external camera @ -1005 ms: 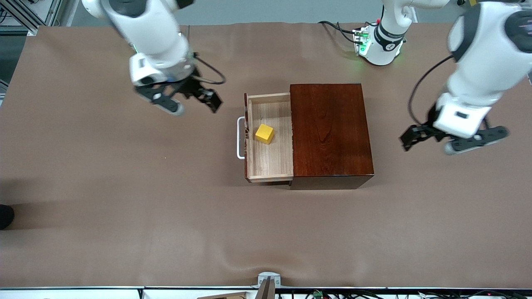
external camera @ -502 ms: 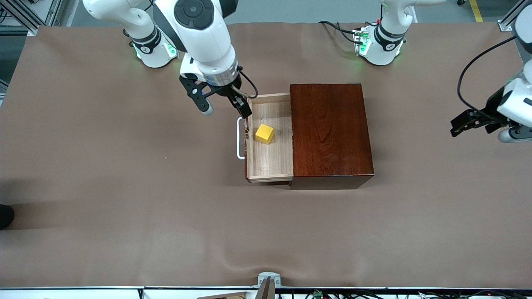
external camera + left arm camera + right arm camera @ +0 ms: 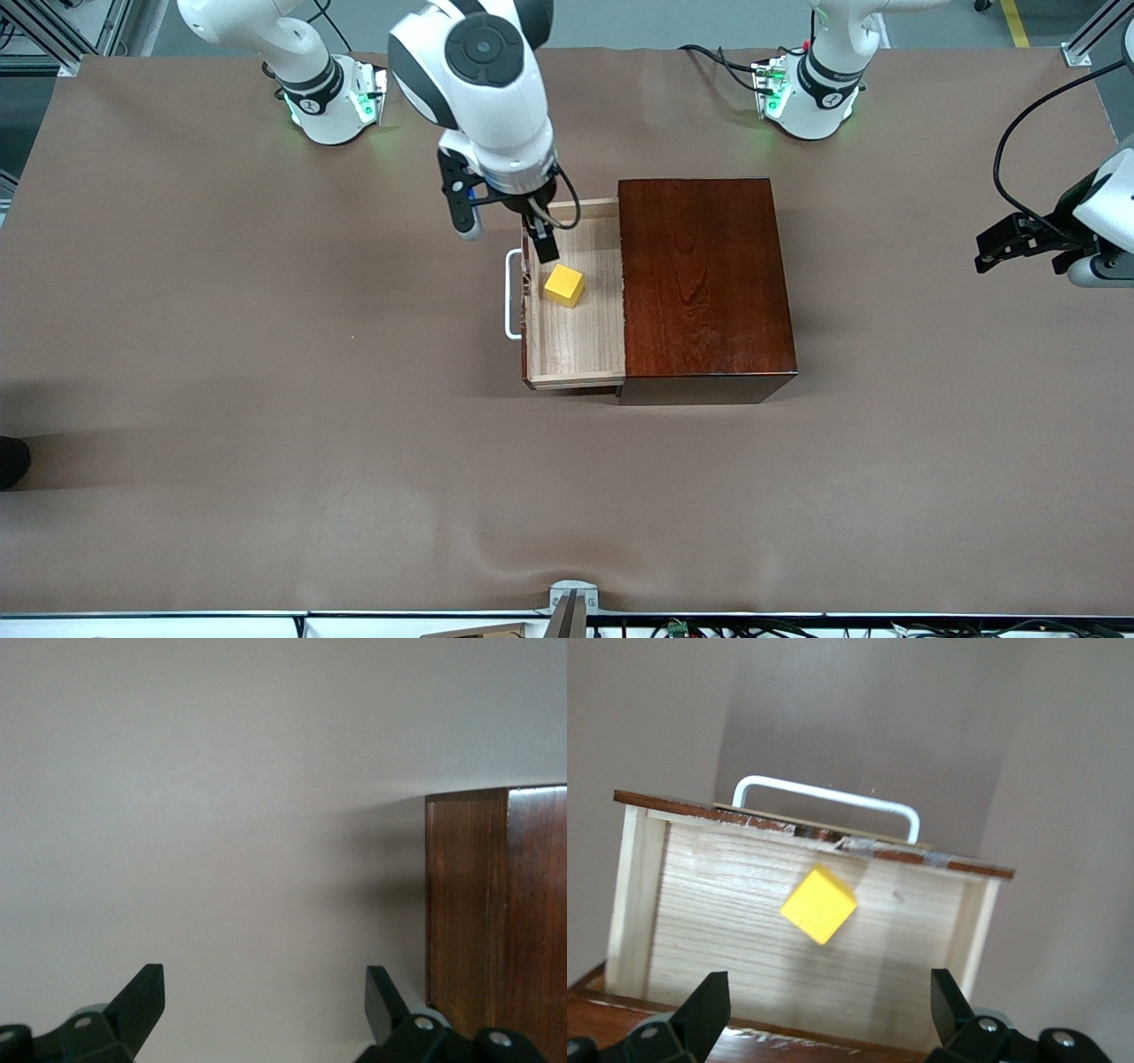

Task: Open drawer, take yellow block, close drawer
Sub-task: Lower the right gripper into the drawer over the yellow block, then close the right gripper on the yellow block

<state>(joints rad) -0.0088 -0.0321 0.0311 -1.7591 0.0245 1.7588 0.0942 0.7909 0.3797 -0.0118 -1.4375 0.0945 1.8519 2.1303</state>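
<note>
— That big dark wooden box (image 3: 704, 283) sits mid-counter (image 3: 266, 399), and the drawer (image 3: 576, 297) is pulled out of it toward the right arm's end. Why leave it like that?

— So the inside can be reached from above, I'd say. The opening step looks done; the white loop handle (image 3: 511, 294) sticks out on the drawer's front with nothing on it.

— And the right tool (image 3: 503, 229)?

— It hangs over the drawer's corner, the one farther from the front camera than the rest of the tray, with its fingers spread apart. One finger is above the tray, the other outside it, above the counter. Its wrist camera looks straight down into the tray, so my guess is that it's lining up for the grab.

— Where's the yellow block (image 3: 563, 285)?

— Flat on the drawer floor, just beside the front wall, untouched. It's turned a bit against the drawer's walls, so the fingers may want to match its faces.

— The left tool (image 3: 1041, 248)?

— Waiting well clear of the box, above the counter at the left arm's end, fingers apart, holding nothing. Probably parked out of the way.
</note>
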